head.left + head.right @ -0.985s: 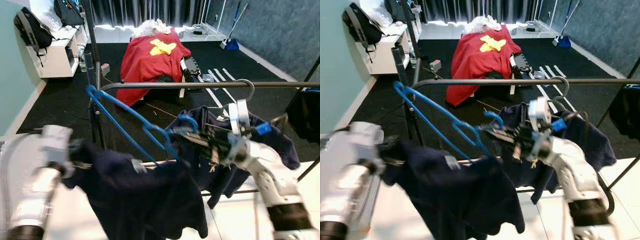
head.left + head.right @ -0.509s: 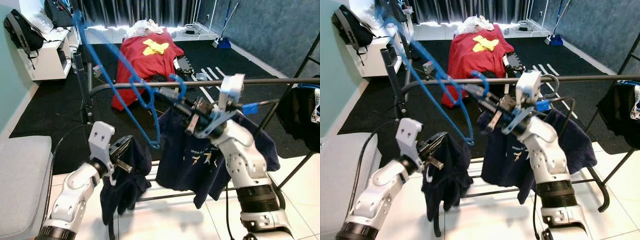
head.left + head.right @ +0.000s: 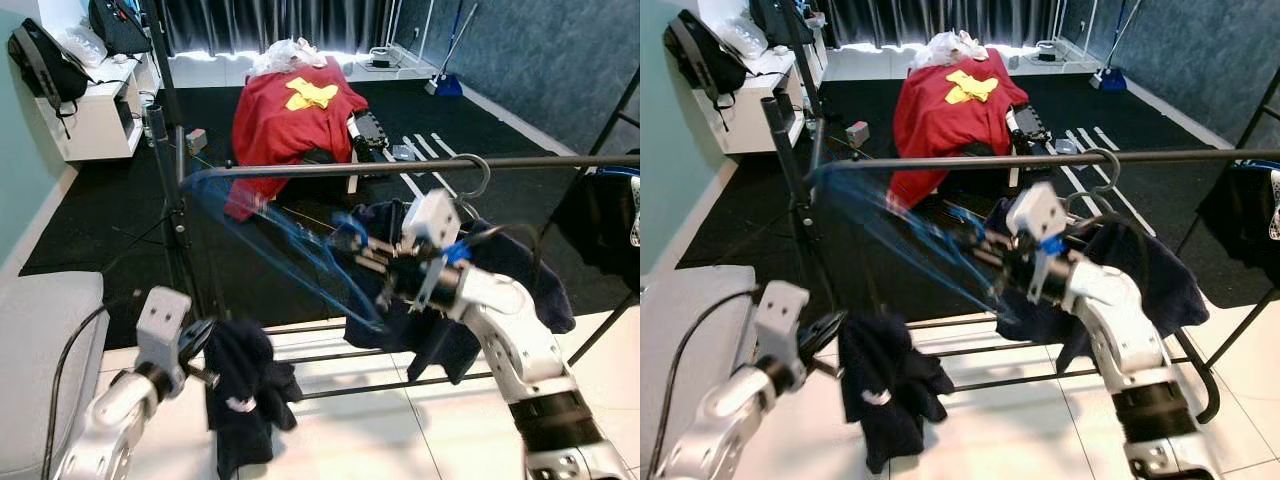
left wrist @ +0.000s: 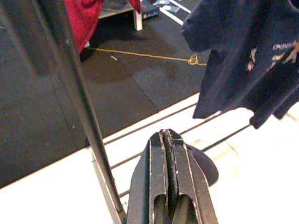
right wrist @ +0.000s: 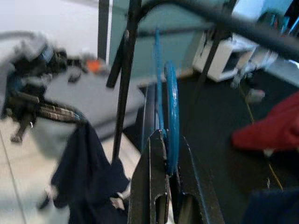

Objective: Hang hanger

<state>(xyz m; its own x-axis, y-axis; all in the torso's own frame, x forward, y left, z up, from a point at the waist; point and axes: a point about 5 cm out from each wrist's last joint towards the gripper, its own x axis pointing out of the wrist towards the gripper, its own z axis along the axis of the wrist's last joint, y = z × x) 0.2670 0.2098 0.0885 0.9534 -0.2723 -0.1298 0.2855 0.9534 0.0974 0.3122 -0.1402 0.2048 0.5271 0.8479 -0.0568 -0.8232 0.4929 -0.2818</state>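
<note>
Two grippers busy: our right gripper [image 3: 372, 262] clamps the blue hanger [image 3: 280, 235], which has swung down from above the rail [image 3: 400, 167], now blurred below it. Our left gripper [image 3: 830, 345], lower than before, pinches the dark shirt [image 3: 885, 385].

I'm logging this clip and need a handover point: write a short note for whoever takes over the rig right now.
Right gripper: shut on the blue hanger, held below the rack's top rail and blurred by motion.
Left gripper: shut on a dark navy garment, held low by the rack's left post.
Another navy shirt already hangs on the rail by a grey hanger hook.
Done: hanger and garment both picked up.
Left: garment is not on the hanger; hanger hook is not over the rail.
</note>
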